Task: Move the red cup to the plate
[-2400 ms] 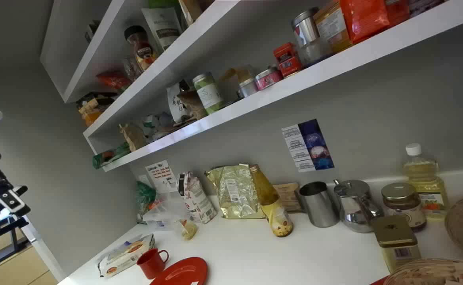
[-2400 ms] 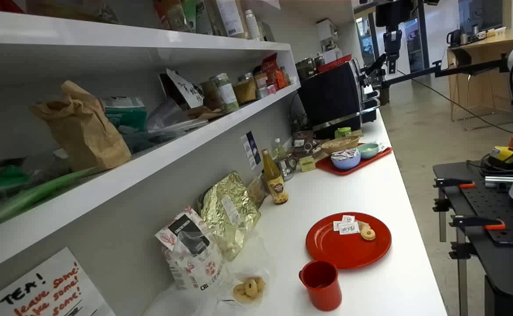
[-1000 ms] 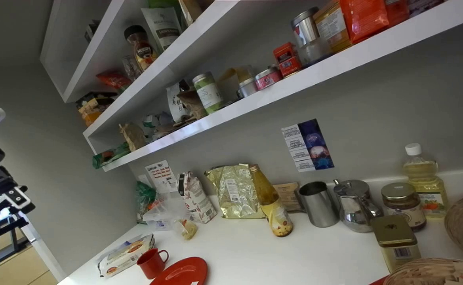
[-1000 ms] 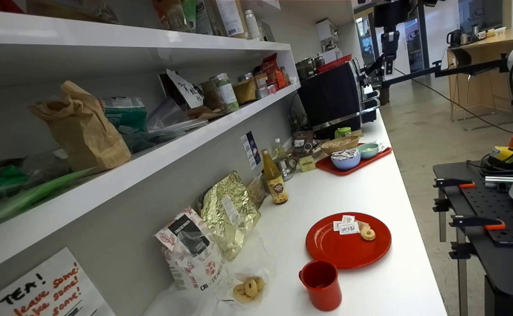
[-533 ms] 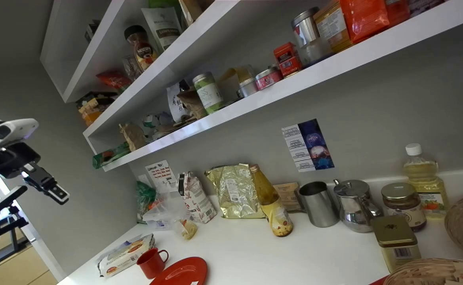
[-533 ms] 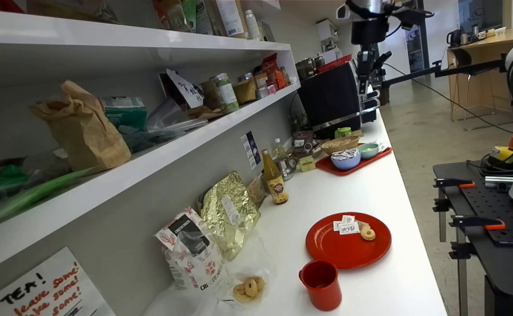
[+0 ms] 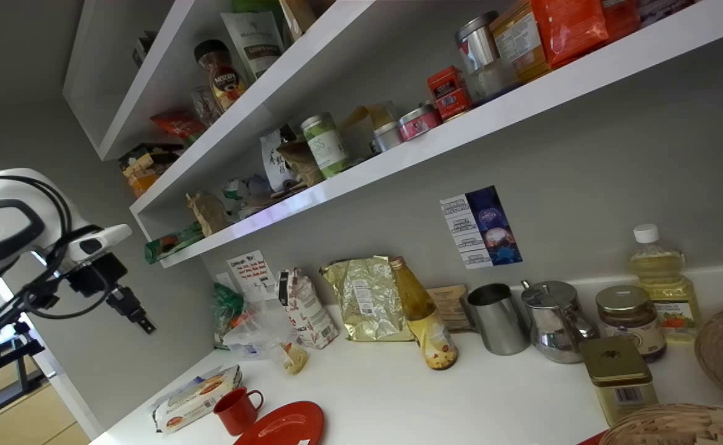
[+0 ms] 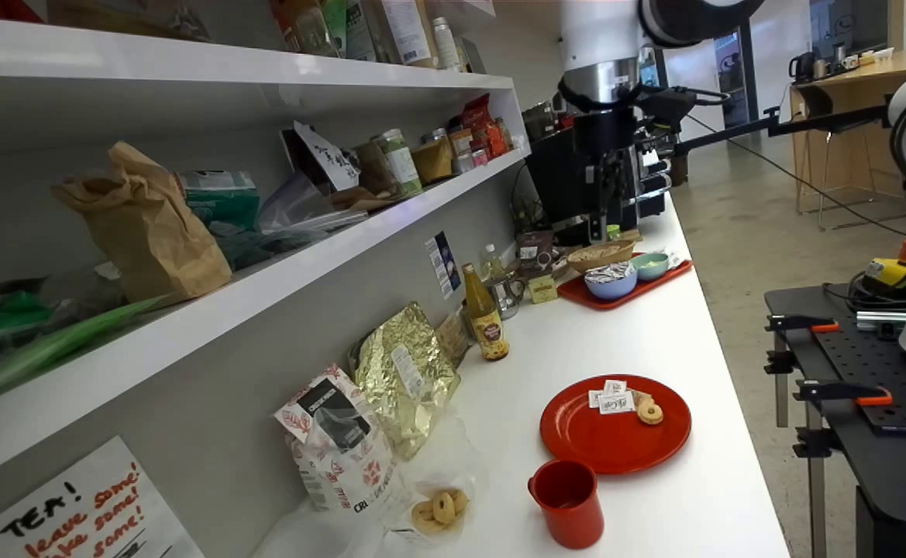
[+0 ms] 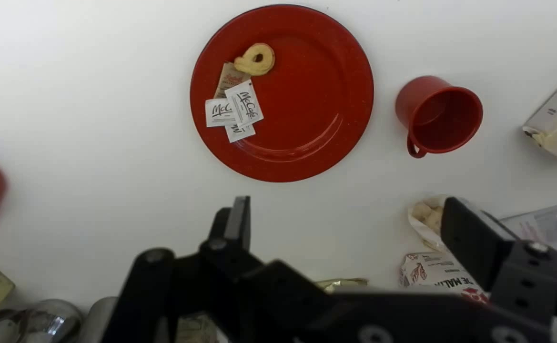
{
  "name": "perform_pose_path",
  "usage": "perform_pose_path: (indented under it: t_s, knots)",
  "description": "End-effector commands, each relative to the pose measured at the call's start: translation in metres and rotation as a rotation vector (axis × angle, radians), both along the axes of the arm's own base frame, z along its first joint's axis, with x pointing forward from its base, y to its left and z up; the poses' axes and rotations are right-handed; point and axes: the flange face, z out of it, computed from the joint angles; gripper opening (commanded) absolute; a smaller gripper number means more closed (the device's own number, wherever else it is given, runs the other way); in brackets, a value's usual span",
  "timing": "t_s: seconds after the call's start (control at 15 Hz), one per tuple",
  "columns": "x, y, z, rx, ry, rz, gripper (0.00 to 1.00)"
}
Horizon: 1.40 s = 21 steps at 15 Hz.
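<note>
The red cup [image 9: 414,102] is a small glossy mug standing upright on the white counter, close beside the plate; it also shows in both exterior views [image 7: 234,413] [image 8: 570,508]. The plate [image 9: 307,90] is flat, round and red, with paper sachets and a ring biscuit on it; it shows whole in an exterior view [image 8: 615,449] and is cut by the frame edge in an exterior view [image 7: 287,425]. My gripper [image 9: 347,200] is open and empty, its two fingers wide apart. It hangs high above the counter, apart from cup and plate, in both exterior views [image 7: 145,324] [image 8: 596,226].
A long white shelf [image 8: 297,267] overhangs the wall side of the counter. Along the wall stand a red-white bag [image 8: 336,434], a gold bag [image 8: 406,380] and a yellow bottle [image 8: 486,314]. A biscuit bag [image 8: 441,511] and a wrapped packet [image 7: 200,402] lie near the cup.
The arm and gripper have swung in over the counter, rightward in an exterior view and leftward and lower in an exterior view. The cup and plate have not moved.
</note>
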Motion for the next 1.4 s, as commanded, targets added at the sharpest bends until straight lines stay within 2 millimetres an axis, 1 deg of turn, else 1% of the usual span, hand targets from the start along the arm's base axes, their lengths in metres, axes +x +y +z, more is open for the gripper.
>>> perform_pose_path:
  t_s: [0.0,0.27,0.67,1.0,1.13,1.33]
  knots:
    - [0.046,0.020,-0.023,0.047,0.061,-0.103,1.00]
    - [0.078,0.037,-0.048,0.071,0.113,-0.188,1.00]
    - [0.105,0.075,-0.112,0.011,0.193,-0.293,1.00]
    - [0.129,0.100,-0.157,-0.048,0.240,-0.333,1.00]
    - [0.140,0.109,-0.169,-0.047,0.263,-0.342,1.00]
    - [0.158,0.117,-0.177,-0.038,0.280,-0.345,1.00]
